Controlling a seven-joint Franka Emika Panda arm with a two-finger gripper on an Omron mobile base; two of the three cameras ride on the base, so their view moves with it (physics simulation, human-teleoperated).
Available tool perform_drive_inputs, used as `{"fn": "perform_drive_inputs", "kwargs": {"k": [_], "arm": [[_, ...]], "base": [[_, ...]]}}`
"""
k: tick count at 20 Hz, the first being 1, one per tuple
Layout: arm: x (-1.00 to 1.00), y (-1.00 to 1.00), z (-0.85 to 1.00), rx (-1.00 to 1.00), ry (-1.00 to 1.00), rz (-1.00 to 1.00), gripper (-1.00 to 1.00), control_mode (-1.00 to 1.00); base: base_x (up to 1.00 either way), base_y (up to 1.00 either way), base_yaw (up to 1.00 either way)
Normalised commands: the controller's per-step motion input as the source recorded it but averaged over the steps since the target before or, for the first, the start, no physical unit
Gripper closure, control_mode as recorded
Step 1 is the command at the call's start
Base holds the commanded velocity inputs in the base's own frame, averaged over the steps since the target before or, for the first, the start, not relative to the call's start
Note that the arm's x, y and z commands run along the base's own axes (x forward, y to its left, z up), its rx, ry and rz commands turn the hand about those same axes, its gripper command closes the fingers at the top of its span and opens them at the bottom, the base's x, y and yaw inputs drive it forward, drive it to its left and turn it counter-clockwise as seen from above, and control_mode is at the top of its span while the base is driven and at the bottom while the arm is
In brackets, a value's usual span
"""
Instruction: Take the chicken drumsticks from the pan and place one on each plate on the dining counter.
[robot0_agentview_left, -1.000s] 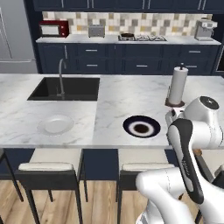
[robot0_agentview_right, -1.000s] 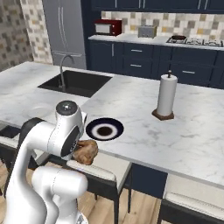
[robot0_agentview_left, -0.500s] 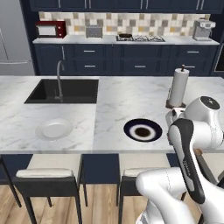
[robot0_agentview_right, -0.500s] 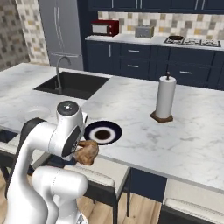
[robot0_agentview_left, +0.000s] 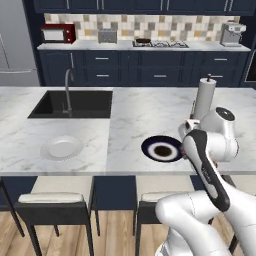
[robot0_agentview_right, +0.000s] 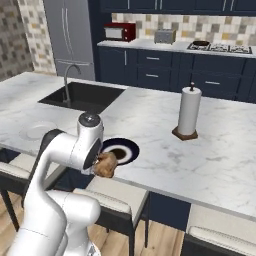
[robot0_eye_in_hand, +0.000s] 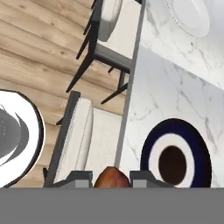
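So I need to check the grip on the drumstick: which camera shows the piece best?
The right base view: the drumstick hangs whole in the shut gripper, off the counter's edge near the dark plate. The hand view shows just its top between the fingertips. In the left base view the arm covers it.

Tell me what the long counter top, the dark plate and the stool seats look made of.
Long white counter top: polished marble by its grey veins. Round dark plate with pale ring: likely glazed ceramic, smooth surface. Cream stool seat: padded fabric or leather, soft edges, on black frames, probably metal.
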Motion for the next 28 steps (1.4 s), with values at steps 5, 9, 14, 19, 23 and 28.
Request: {"fn": "perform_drive_inputs", "kwargs": {"k": [5, 9, 14, 19, 23, 28], "arm": [[0.93, 0.01, -0.10, 0.00, 0.05, 0.26, 1.00, -1.00], [0.78, 0.00, -0.07, 0.00, 0.00, 0.27, 1.00, -1.00], [0.67, 0.04, -0.22, -0.01, 0.00, 0.12, 1.00, -1.00], [0.60, 0.17, -0.38, -0.08, 0.00, 0.02, 1.00, -1.00], [0.27, 0.19, -0.51, -0.20, 0.00, 0.00, 1.00, -1.00], [0.23, -0.01, -0.35, -0.10, 0.00, 0.00, 1.00, -1.00]], "base": [[0.00, 0.00, 0.00], [0.00, 0.00, 0.00], [0.00, 0.00, 0.00], [0.00, 0.00, 0.00], [0.00, 0.00, 0.00], [0.00, 0.00, 0.00]]}}
